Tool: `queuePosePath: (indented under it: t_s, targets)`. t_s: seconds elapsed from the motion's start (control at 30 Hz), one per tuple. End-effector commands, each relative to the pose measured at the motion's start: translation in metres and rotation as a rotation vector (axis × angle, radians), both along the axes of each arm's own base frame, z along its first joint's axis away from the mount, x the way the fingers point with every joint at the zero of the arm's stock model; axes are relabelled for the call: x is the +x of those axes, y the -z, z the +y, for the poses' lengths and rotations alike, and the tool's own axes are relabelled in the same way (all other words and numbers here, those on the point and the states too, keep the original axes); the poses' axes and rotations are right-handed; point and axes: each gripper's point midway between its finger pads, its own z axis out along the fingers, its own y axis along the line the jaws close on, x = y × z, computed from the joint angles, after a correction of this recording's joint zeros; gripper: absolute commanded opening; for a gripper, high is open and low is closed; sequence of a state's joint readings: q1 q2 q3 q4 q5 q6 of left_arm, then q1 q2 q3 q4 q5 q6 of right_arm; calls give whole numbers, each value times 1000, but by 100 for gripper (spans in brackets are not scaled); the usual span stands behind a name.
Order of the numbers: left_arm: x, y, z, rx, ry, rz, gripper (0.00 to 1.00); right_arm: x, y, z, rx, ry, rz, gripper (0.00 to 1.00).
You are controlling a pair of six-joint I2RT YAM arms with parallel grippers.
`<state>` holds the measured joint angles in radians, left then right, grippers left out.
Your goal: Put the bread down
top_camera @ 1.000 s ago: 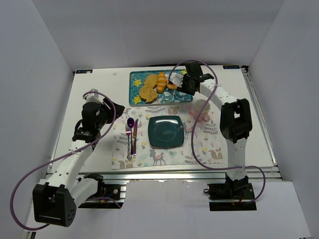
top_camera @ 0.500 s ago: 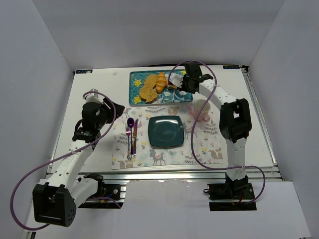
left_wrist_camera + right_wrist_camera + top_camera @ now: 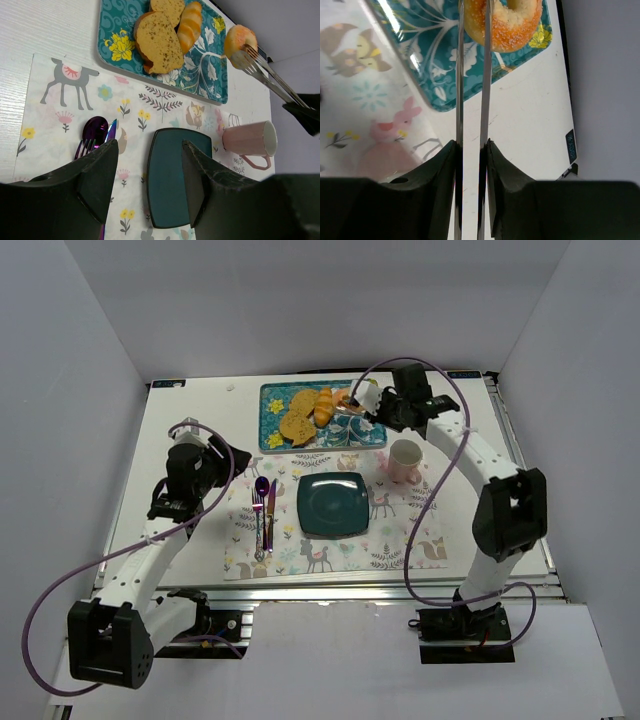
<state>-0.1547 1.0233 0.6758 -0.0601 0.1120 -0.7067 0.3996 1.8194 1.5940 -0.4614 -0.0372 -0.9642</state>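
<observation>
The bread (image 3: 512, 30), a golden-orange sugared ring, is pinched between the right tool's (image 3: 472, 15) thin fingers over the tray's (image 3: 107, 20) right end (a second ago that arm hunched lower there). Left tool (image 3: 149, 150) gapes wide. One croissant (image 3: 190, 25), two toast slices (image 3: 157, 42), one cup (image 3: 247, 140), one plate (image 3: 167, 180).

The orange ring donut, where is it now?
Top view: the orange ring donut is at the right end of the teal flowered tray, beside the golden croissant, pinched by the right gripper.

Small sugared orange ring, the bread (image 3: 515, 30) — in the right gripper (image 3: 472, 15), over the tray's (image 3: 435, 65) corner
</observation>
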Motion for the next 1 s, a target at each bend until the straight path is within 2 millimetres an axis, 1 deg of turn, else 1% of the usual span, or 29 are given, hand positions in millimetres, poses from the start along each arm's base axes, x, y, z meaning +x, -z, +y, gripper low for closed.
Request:
queuePosePath:
  t_s: [0.0, 0.03, 0.07, 0.1, 0.13, 0.17, 0.2, 0.23, 0.27, 0.3, 0.33, 0.43, 0.53, 0.6, 0.7, 0.8, 0.83, 0.87, 0.9, 0.97]
  targets:
    - [5, -10, -3, 4, 12, -40, 63, -30, -21, 13, 106, -71, 23, 5]
    - [6, -10, -2, 4, 10, -40, 63, -42, -20, 16, 121, -101, 51, 5]
    - [6, -12, -2, 6, 13, -43, 63, -65, -27, 22, 158, -168, 82, 4]
    - [7, -12, -2, 8, 10, -43, 63, -84, -12, 23, 147, -217, 124, 4]
    - [7, -13, -2, 7, 12, -46, 63, -103, -25, 27, 164, -267, 106, 4]
    - [6, -12, -2, 9, 12, -45, 63, -126, -19, 31, 183, -323, 153, 4]
    - [6, -12, -2, 11, 11, -47, 63, -147, -1, 29, 174, -353, 207, 4]
    - [6, -12, -2, 9, 11, -48, 63, -166, -9, 35, 187, -402, 193, 5]
    - [5, -10, -2, 8, 10, -45, 63, -177, -3, 34, 180, -414, 206, 6]
    - [4, -9, -2, 7, 13, -44, 63, -196, 16, 35, 161, -432, 252, 6]
    - [4, -9, -2, 5, 13, -46, 63, -204, 15, 32, 161, -431, 248, 8]
    - [3, -8, -3, -2, 15, -45, 63, -225, 31, 27, 158, -413, 307, 10]
    - [2, -8, -4, -2, 20, -47, 63, -237, 43, 27, 160, -409, 338, 15]
    - [1, -7, -3, 0, 19, -44, 63, -238, 49, 27, 157, -395, 341, 16]
    - [-1, -9, -3, 1, 19, -49, 63, -236, 52, 27, 157, -381, 333, 19]
    - [-3, -10, -2, 1, 18, -52, 63, -233, 57, 25, 143, -370, 333, 27]
    - [-4, -8, -2, 0, 17, -49, 63, -233, 58, 25, 141, -371, 336, 33]
    - [-5, -9, -1, -1, 14, -52, 63, -234, 57, 25, 139, -377, 338, 35]
    - [-5, -11, -1, -2, 14, -56, 63, -234, 55, 25, 141, -380, 335, 42]
    - [-7, -11, 0, -3, 7, -60, 63, -237, 54, 26, 145, -388, 337, 50]
